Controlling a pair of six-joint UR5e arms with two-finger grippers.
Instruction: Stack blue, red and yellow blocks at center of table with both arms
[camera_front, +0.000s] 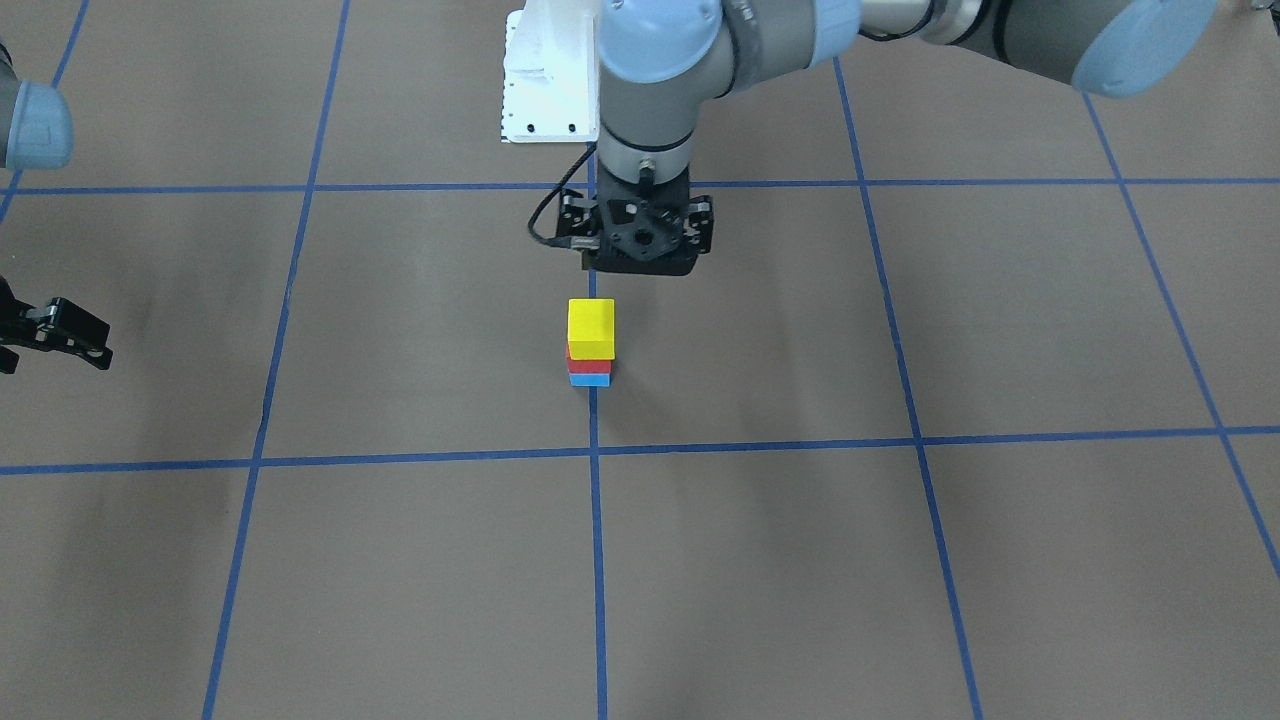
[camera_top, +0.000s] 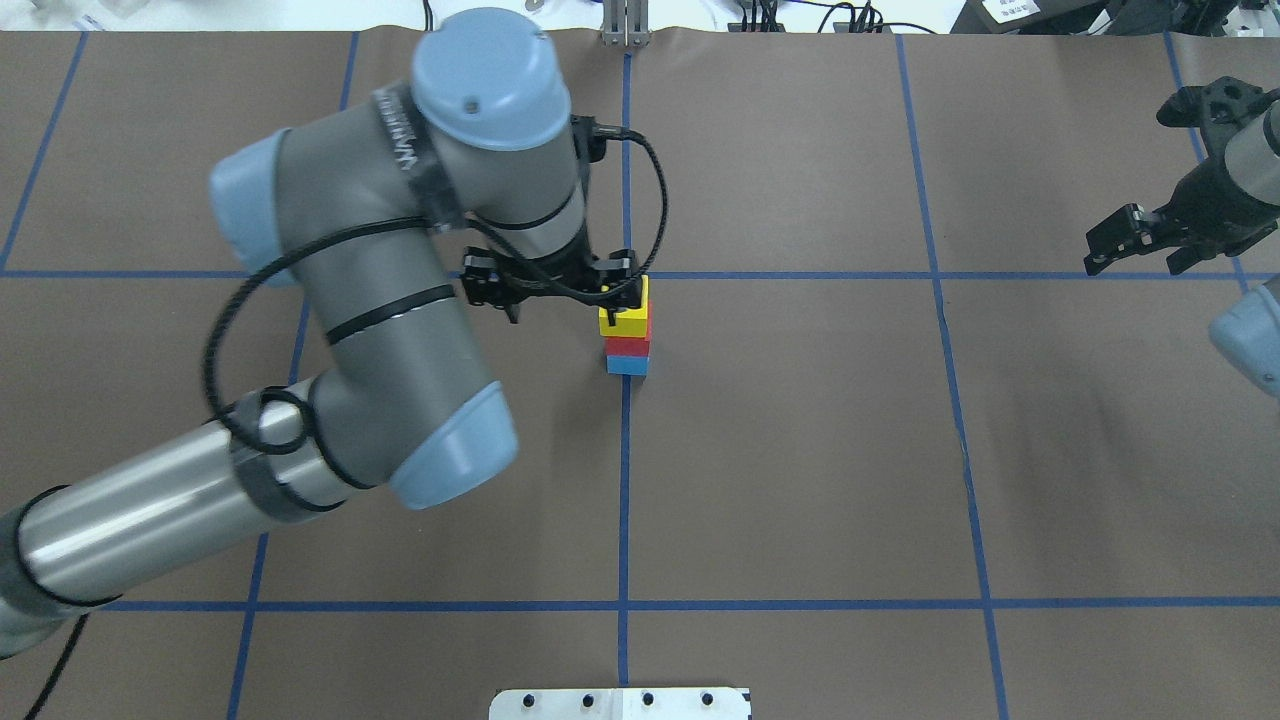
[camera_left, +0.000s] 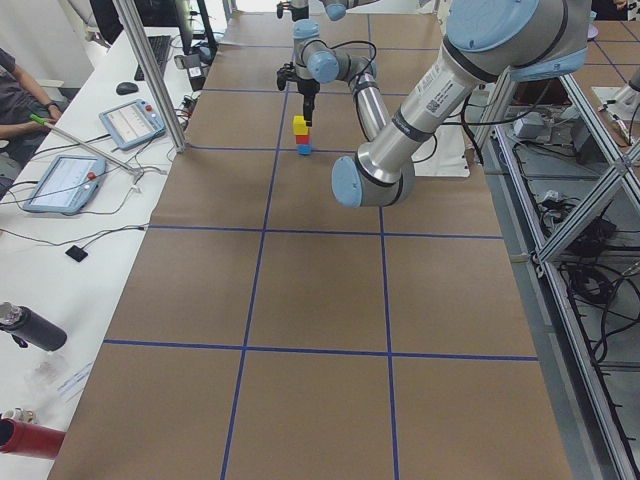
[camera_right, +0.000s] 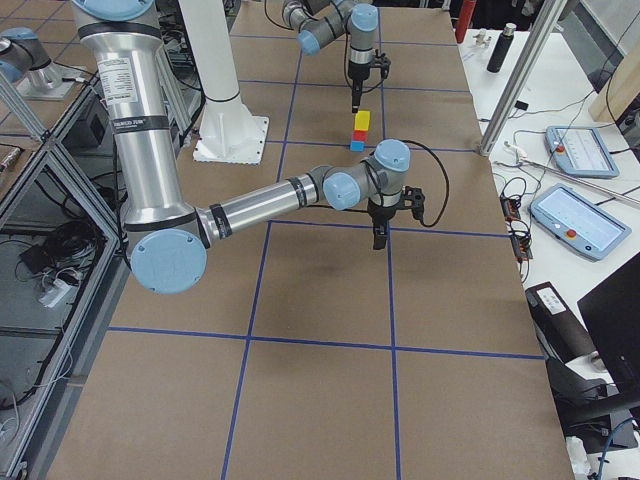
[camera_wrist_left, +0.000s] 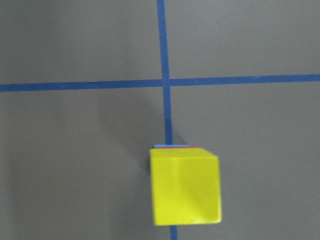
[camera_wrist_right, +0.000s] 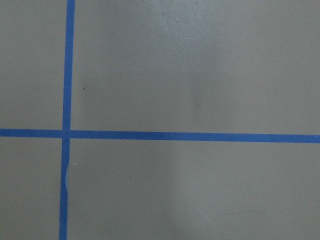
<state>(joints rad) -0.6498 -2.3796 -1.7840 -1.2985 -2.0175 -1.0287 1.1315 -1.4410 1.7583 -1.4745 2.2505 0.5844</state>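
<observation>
3-block stack (camera_front: 590, 345) — yellow block (camera_front: 591, 326) on top.

table cover (camera_front: 900, 560): brown paper, matt, mostly smooth. grid lines (camera_front: 750, 446): blue tape, slight sheen. yellow block (camera_wrist_left: 185, 187): smooth faces, satin, with a soft highlight; can't tell wood from plastic. red block (camera_top: 628, 347) and blue block (camera_top: 627, 366): same smooth flat colour. left arm (camera_top: 400, 330): grey metal tube, satin finish, reflections along the forearm. joint caps (camera_top: 490, 60): light-blue plastic, semi-gloss. left gripper (camera_top: 560, 300) and right gripper (camera_top: 1135, 248): black, matt. cable (camera_top: 655, 200): black, rubbery jacket. base plate (camera_front: 545, 80): white, glossy.
</observation>
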